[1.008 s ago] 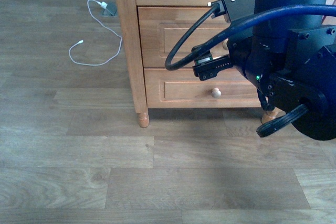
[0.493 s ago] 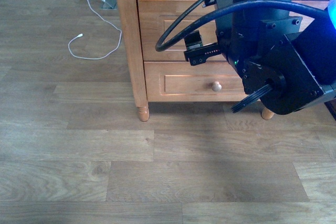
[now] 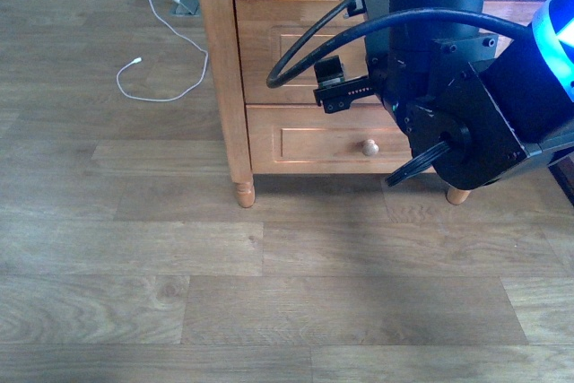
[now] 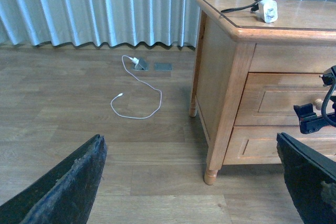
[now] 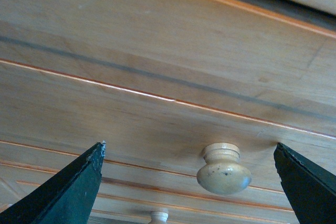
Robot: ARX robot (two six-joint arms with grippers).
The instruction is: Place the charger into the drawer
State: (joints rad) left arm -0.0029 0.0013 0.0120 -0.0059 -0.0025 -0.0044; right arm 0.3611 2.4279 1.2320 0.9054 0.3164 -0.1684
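On the drawer [image 5: 131, 114], the knob [image 5: 224, 170] sits untouched between the wide-open right fingers [image 5: 73, 187]; left fingers [image 4: 68, 182] open too, well apart from the charger [image 4: 268, 10].

- The right gripper [image 5: 189, 148] faces a wooden drawer [image 5: 157, 51] front from close up, and the wood fills nearly the whole picture.
- Its two dark fingers [image 5: 68, 187] are spread wide, with nothing held between them.
- A round pale knob [image 5: 224, 169] stands out from the drawer's panel in the gap, nearer one finger than the other and touching neither.
- Thin moulded lines run across the front.
- A second knob [image 5: 157, 216] shows partly at the picture's edge, well apart from the first.
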